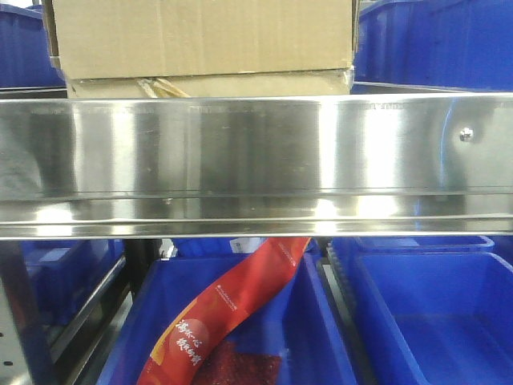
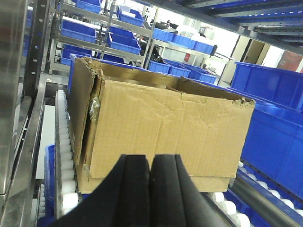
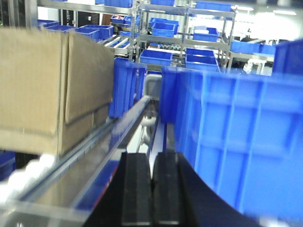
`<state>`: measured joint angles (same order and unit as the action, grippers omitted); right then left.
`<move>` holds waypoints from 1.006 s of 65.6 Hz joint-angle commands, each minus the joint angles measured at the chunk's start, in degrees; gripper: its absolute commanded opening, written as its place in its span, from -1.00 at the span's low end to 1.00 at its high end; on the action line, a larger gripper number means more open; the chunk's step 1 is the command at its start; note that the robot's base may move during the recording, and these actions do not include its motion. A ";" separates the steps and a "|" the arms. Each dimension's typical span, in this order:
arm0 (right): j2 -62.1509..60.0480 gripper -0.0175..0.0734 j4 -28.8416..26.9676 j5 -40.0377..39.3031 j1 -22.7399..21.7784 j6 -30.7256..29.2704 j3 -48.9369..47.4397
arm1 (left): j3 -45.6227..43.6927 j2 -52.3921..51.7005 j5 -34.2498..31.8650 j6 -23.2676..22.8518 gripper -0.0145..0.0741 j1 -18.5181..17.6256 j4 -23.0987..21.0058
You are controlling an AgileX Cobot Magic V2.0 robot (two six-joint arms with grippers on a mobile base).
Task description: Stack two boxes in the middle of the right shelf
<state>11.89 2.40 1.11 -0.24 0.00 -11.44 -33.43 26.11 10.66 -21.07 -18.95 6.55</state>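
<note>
The left tool (image 2: pixel 150 189) shows two black padded fingers (image 2: pixel 130 189) pressed flat together, nothing between them. Directly ahead of it and just beyond its tips stands the tall, wide tan corrugated cardboard box (image 2: pixel 165 127), its top flaps ragged and its near left corner torn open. This box sits on the flatter tan cardboard box (image 2: pixel 142 182), of which only a thin band shows under it. Both rest on a track of white rollers (image 2: pixel 66 161) that runs away to the left of the tool.

The right tool (image 3: pixel 151 189) is likewise closed with its black pads touching, holding nothing. Up and to its left is the tall box (image 3: pixel 42 85), resting on the flatter one (image 3: pixel 78 135) beneath it. A shiny metal rail (image 3: pixel 94 151) runs away from the tool's left side, and a large blue plastic bin (image 3: pixel 236 132) stands close on its right.

In the front view the tall box (image 1: pixel 200 36) sits on the flatter box (image 1: pixel 240 84), whose yellowish tape strips (image 1: pixel 160 87) show at the lower edge. The stack stands on the shiny stainless-steel shelf board with its wide mirror-like front rail (image 1: pixel 256 160), a screw head (image 1: pixel 466 134) near its right end. Below the rail lie blue bins (image 1: pixel 433 313) and a red printed packet (image 1: pixel 232 305).
</note>
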 commanded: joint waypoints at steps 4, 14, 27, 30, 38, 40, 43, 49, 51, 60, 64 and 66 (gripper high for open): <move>-4.92 -0.97 -0.73 -0.07 -0.41 -0.52 5.58 | 0.13 -0.29 -1.10 0.09 -0.92 -0.06 -0.25; -11.89 -0.97 -1.24 -0.07 -0.41 -0.52 11.44 | 0.13 -0.29 -1.10 0.09 -0.92 -0.06 -0.25; -11.89 -0.97 -2.40 3.51 -0.63 -0.52 11.44 | 0.13 -0.12 -1.41 0.09 -0.92 -0.06 -0.25; -11.89 -0.97 -2.40 3.05 -0.63 -0.52 11.44 | 0.13 -0.12 -1.41 0.09 -0.92 -0.06 -0.25; -11.89 -0.97 -2.40 0.55 -0.63 -0.52 11.44 | 0.13 -0.12 -1.41 0.09 -0.92 -0.06 -0.25; -11.89 -0.97 -2.40 -0.44 -0.63 -0.52 11.44 | 0.13 -0.12 -1.41 0.09 -0.92 -0.06 -0.25; -11.89 -0.97 -2.40 -0.76 -0.63 -0.52 11.44 | 0.13 -0.12 -1.41 0.09 -0.92 -0.06 -0.25; -11.89 -0.97 -2.40 -0.76 -0.63 -0.52 11.44 | 0.13 -0.12 -1.41 0.09 -0.92 -0.06 -0.25; -11.89 -0.97 -2.40 -0.76 -0.63 -0.52 11.44 | 0.13 -0.12 -1.41 0.09 -0.92 -0.06 -0.25; -11.89 -0.97 -2.40 -0.76 -0.63 -0.52 11.44 | 0.13 -0.12 -1.41 0.09 -0.92 -0.06 -0.25; -11.89 -0.97 -2.40 -0.76 -0.63 -0.52 11.44 | 0.13 -0.12 -1.41 0.09 -0.92 -0.06 -0.25; -11.89 -0.97 -2.40 -0.76 -0.63 -0.52 11.44 | 0.13 -0.12 -1.41 0.09 -0.92 -0.06 -0.25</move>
<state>0.25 0.00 1.82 -0.51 0.00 -0.11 -33.33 26.08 10.34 -21.07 -18.95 6.55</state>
